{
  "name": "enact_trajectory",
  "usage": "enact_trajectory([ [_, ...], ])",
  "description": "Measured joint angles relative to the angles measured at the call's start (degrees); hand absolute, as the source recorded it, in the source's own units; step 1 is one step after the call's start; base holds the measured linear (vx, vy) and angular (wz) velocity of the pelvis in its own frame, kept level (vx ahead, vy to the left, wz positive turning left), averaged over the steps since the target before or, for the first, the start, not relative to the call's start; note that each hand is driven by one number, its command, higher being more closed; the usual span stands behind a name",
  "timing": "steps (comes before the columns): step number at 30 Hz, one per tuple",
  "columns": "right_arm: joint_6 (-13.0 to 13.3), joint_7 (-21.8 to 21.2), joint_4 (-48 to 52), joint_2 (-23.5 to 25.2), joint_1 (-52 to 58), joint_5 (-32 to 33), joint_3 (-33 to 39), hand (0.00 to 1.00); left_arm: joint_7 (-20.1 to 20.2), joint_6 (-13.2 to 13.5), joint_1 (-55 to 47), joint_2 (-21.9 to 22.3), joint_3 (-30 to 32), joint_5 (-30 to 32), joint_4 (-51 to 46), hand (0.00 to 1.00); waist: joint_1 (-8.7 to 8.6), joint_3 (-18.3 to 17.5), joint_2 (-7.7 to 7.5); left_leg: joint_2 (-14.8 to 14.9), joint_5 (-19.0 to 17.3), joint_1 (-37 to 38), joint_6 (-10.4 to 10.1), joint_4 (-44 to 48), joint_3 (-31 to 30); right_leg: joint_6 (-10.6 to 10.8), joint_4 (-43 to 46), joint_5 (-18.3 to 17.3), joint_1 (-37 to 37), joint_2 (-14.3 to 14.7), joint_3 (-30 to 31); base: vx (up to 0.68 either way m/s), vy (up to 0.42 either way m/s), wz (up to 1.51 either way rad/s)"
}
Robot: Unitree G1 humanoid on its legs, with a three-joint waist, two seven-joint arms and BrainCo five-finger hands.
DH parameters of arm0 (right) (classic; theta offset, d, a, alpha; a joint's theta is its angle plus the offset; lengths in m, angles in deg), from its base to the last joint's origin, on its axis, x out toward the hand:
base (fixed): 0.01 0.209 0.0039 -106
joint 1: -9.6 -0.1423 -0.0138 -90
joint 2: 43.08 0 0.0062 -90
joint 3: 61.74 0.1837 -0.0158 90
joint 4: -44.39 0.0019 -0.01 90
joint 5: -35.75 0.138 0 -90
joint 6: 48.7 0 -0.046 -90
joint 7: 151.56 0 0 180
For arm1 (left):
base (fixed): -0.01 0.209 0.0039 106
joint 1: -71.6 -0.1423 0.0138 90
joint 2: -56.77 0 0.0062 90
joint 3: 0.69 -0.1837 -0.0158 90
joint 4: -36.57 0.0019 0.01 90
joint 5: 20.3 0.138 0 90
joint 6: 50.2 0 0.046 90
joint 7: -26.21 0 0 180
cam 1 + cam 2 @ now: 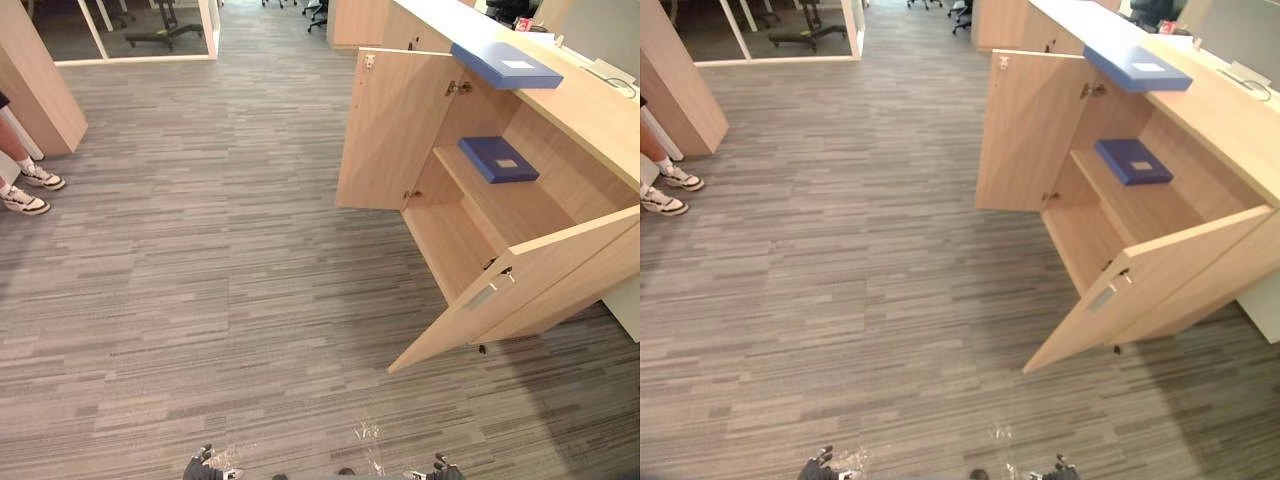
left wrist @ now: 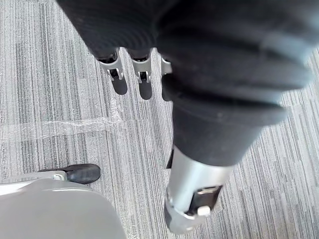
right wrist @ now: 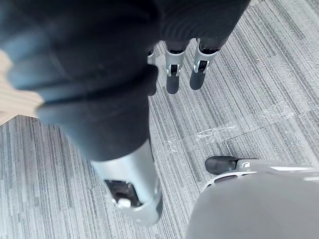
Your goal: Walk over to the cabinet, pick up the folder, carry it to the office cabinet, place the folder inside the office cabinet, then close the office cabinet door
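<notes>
Left hand (image 2: 143,82) and right hand (image 3: 172,74) hang straight-fingered and empty, short of the office cabinet (image 1: 590,115). Nearer the right hand, a folder (image 1: 498,158) lies flat on the cabinet's shelf. A second folder (image 1: 505,64) lies lengthwise along its top.

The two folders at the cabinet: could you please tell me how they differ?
The upper folder lies on the cabinet's top, in the light; the lower folder lies inside on the shelf, shaded. The upper one looks paler blue, the lower darker. Both lie flat, blue, pale label up.
</notes>
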Motion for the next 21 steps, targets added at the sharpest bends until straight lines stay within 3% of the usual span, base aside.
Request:
enact_trajectory([
  [2, -0.03, -0.05, -0.18, 0.33, -0.21, 0.81, 0.01, 0.0, -0.3, 0.0, 0.5, -0.09, 0.66, -0.21, -0.04, 0.0, -0.05, 0.68, -0.44, -0.02, -1.62, -1.55, -0.67, 3.09, 0.03, -0.25, 0.11, -0.19, -0.02, -0.16, -0.18, -0.01, -0.002, 0.04],
  [3, -0.03, -0.1, -0.4, 0.44, -0.32, 2.27, 0.1, 0.0, -0.65, -0.01, 0.54, -0.04, 1.42, -0.23, -0.75, 0.0, -0.05, 1.39, -0.61, 0.27, -4.58, -3.74, -0.99, 8.42, 0.14, -1.24, 0.83, -1.09, 0.05, -0.07, -0.25, 0.0, 0.0, 0.0],
  [5, 0.13, -0.54, -0.08, 0.46, -0.11, 3.48, 0.42, 0.0, -1.02, -0.01, -0.13, 0.62, 3.78, -0.2, -2.89, 0.0, 0.16, 2.95, -0.35, 2.39, -9.66, -7.59, -3.79, 20.95, 2.09, -3.59, 2.77, -3.69, 0.72, 0.76, -0.41, -0.03, -0.004, 0.03],
  [6, 0.14, -0.67, 0.32, 0.65, 0.22, 4.31, 0.4, 0.0, -1.1, 0.0, -0.19, 0.63, 4.6, -0.2, -3.58, 0.0, 0.15, 3.51, -0.42, 3.09, -10.15, -9.67, -4.6, 26.57, 3.36, -3.86, 2.92, -4.17, 1.4, 0.81, -0.47, -0.04, -0.014, 0.11],
  [7, 0.16, -0.96, 0.82, 0.68, 0.86, 4.77, 0.34, 0.0, -1.18, 0.08, -0.37, 1.1, 6.43, -0.43, -4.97, 0.0, 0.35, 4.65, -0.57, 5.33, -10.3, -15.4, -5.09, 39.49, 6.33, -4.43, 3.56, -4.88, 2.82, 0.89, -0.49, 0.0, -0.02, 0.08],
  [9, -0.01, -1.23, 0.7, 0.48, 1.39, 6.61, 0.73, 0.0, -1.68, 0.84, -1.49, 2.53, 9.79, -2.49, -5.94, 0.0, 0.81, 4.89, -0.48, 8.4, -13.34, -22.0, -2.88, 47.51, 8.34, -4.28, 4.71, -6.49, 4.1, 0.38, -0.27, 0.1, -0.016, 0.01],
  [11, -0.11, -1.6, 0.27, 0.55, 1.56, 7.55, 1.68, 0.0, -2.74, 0.99, -2.01, 2.94, 10.64, -5.21, -5.63, 0.0, 1.24, 4.81, -0.69, 9.1, -13.01, -24.45, -2.81, 39.45, 7.22, -3.5, 5.24, -7.49, 4.09, -0.87, 0.98, 0.16, 0.083, -0.26],
  [13, -0.15, -1.76, 0.31, 0.79, 1.52, 8.93, 2.46, 0.0, -3.37, 0.96, -2.88, 4.44, 12.87, -7.7, -5.38, 0.0, 1.78, 4.87, -0.7, 9.49, -10.29, -26.54, -3.18, 28.75, 5.26, -2.45, 5.22, -8.44, 4.16, -2.63, 1.96, 0.29, 0.223, -0.33],
  [15, -0.22, -1.85, 1.72, 0.64, 2.63, 9.0, 2.52, 0.0, -4.53, 0.97, -3.51, 6.72, 16.44, -10.31, -5.46, 0.0, 2.12, 4.78, 0.18, 11.9, -4.74, -27.85, -4.25, 14.95, 4.87, 0.14, 6.07, -10.78, 4.53, -4.83, 2.81, 0.37, 0.339, -0.19],
  [16, -0.21, -1.86, 2.2, 0.62, 2.99, 9.0, 2.56, 0.0, -4.83, 0.96, -3.63, 6.94, 17.12, -11.1, -5.44, 0.0, 2.21, 4.71, 0.44, 12.47, -4.0, -27.86, -4.42, 12.82, 4.84, 1.09, 6.49, -11.74, 4.7, -5.42, 2.94, 0.47, 0.433, -0.16],
  [17, -0.25, -1.92, 2.35, 0.96, 3.63, 8.95, 3.13, 0.0, -5.06, 0.93, -4.04, 7.55, 18.84, -12.42, -5.36, 0.0, 2.37, 4.32, 0.57, 12.8, 0.95, -27.63, -5.72, 12.81, 6.03, 2.8, 7.27, -13.92, 6.11, -7.56, 3.23, 0.46, 0.409, -0.25],
  [18, -0.43, -2.15, 1.57, 2.21, 3.86, 8.81, 5.12, 0.0, -5.05, 0.91, -4.27, 7.27, 20.17, -13.08, -5.33, 0.0, 3.01, 3.06, -1.58, 10.26, 3.9, -28.17, -5.3, 15.6, 7.36, 2.97, 7.93, -14.66, 6.38, -11.29, 3.28, 0.5, 0.401, -0.37],
  [20, -0.44, -2.54, 0.54, 4.26, 3.36, 9.13, 9.92, 0.0, -5.11, 0.92, -4.13, 7.27, 22.27, -14.15, -4.98, 0.0, 3.36, 1.3, -3.44, 7.27, 3.72, -27.44, -4.41, 19.23, 7.92, 1.78, 13.18, -12.6, 4.77, -15.28, 3.8, 0.54, 0.404, -0.63],
  [21, -0.45, -2.66, -0.03, 4.72, 3.32, 9.22, 11.49, 0.0, -5.15, 0.91, -4.02, 6.81, 22.91, -14.27, -4.57, 0.0, 3.26, 0.86, -4.09, 5.37, 1.67, -24.73, -1.53, 20.31, 9.73, 2.14, 19.43, -10.9, 3.49, -17.99, 4.49, 0.55, 0.43, -0.57],
])
